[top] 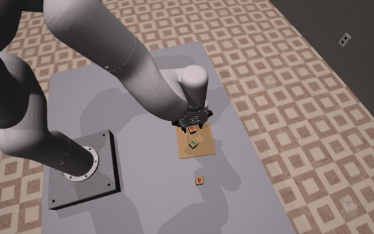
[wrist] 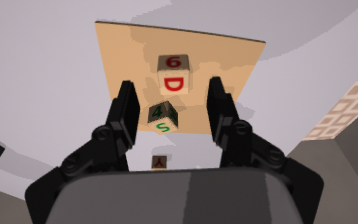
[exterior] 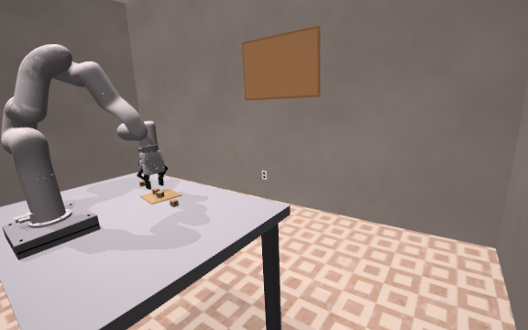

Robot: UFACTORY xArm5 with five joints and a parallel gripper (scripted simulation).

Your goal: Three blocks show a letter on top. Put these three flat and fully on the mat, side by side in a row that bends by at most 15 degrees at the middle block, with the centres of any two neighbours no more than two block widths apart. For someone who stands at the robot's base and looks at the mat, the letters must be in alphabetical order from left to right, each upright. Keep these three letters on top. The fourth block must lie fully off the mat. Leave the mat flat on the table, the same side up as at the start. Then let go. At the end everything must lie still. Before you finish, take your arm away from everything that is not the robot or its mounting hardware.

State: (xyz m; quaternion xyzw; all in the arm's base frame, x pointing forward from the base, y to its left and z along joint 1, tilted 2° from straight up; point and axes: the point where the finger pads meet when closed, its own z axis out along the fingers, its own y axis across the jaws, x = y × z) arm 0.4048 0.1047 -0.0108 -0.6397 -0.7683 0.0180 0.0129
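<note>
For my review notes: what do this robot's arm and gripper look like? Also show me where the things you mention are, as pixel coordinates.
The arm (top: 151, 78) (exterior: 104, 92) is smooth light grey with rounded, tube-like links, thin dashed seam rings and a white bolted flange at its foot. The gripper (top: 193, 129) (exterior: 155, 182) (wrist: 172, 92) has a grey housing and two black, jointed fingers with flat, blocky tips. No cables show along the links.
</note>
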